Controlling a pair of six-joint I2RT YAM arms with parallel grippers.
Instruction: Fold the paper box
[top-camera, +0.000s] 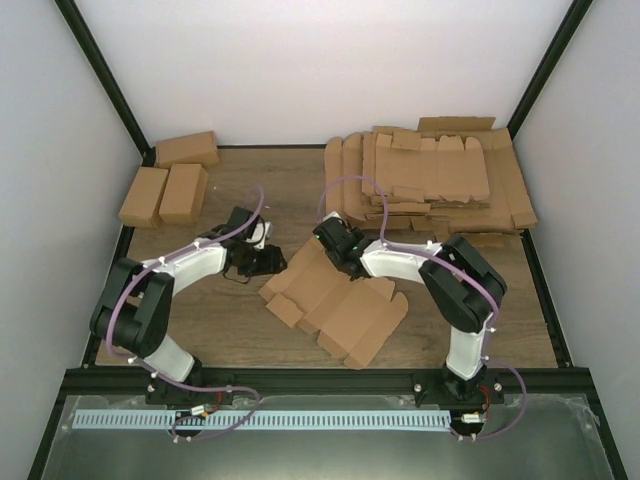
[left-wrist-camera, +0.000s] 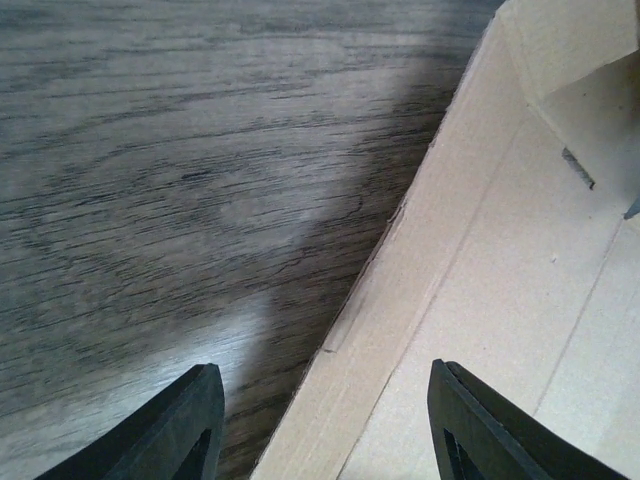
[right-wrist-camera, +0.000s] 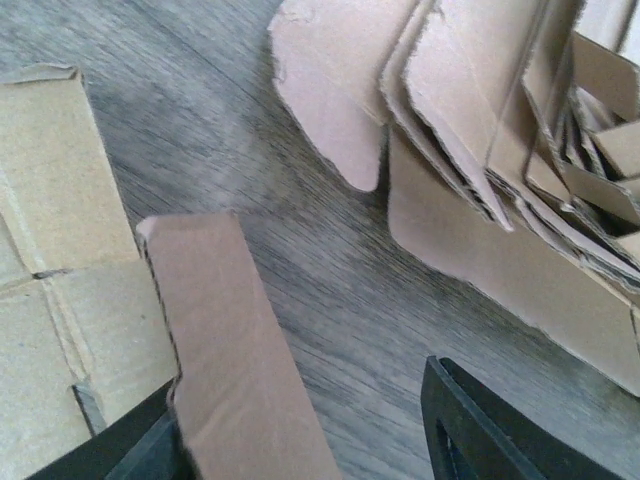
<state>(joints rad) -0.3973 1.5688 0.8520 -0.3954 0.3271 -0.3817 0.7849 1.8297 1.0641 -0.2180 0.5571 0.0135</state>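
Observation:
The paper box (top-camera: 340, 300) lies as a flat brown die-cut sheet mid-table, between the two arms. My left gripper (top-camera: 262, 262) is at its left edge. In the left wrist view that gripper (left-wrist-camera: 325, 425) is open and low over the table, with the sheet's edge (left-wrist-camera: 400, 330) running between its fingers. My right gripper (top-camera: 335, 245) is at the sheet's far edge. In the right wrist view that gripper (right-wrist-camera: 300, 440) is open. A raised flap (right-wrist-camera: 230, 350) of the sheet stands against its left finger (right-wrist-camera: 120, 450), partly hiding it. The right finger (right-wrist-camera: 480, 430) is well apart.
A big stack of flat cardboard blanks (top-camera: 430, 180) lies at the back right, and it shows close ahead in the right wrist view (right-wrist-camera: 500, 150). Three folded cartons (top-camera: 165, 185) sit at the back left. Black frame posts and white walls border the table.

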